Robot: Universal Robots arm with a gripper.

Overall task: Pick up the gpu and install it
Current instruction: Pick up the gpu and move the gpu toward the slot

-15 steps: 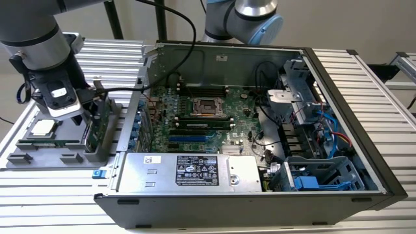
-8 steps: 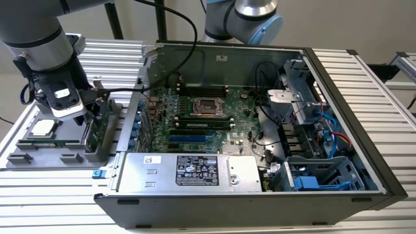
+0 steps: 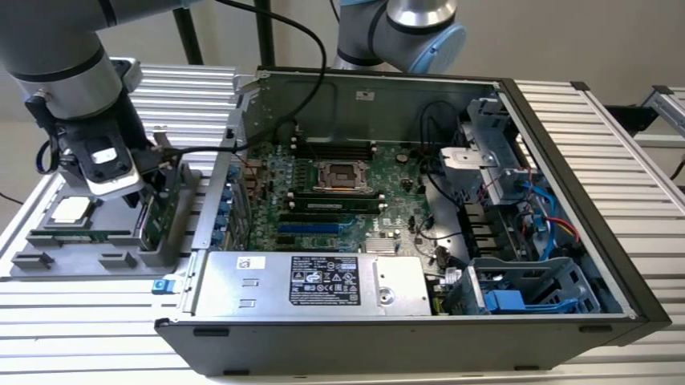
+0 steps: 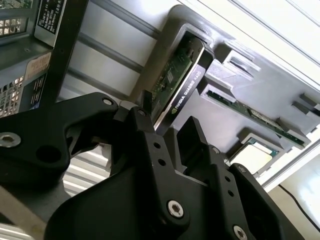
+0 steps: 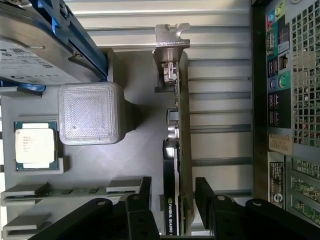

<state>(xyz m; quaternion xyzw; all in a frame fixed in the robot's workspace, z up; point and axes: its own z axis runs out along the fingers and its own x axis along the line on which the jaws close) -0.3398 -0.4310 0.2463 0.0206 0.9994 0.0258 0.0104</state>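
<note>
Table: a ribbed metal table [image 3: 75,329] is carrying everything, its bare slats showing around the load.
Tray: a grey plastic tray [image 3: 75,271] is lying flat on the table toward the exterior view's left.
Computer case: an open computer case [image 3: 354,353] is lying on its side just beside the tray, toward the exterior view's right, its open face turned up.
</note>
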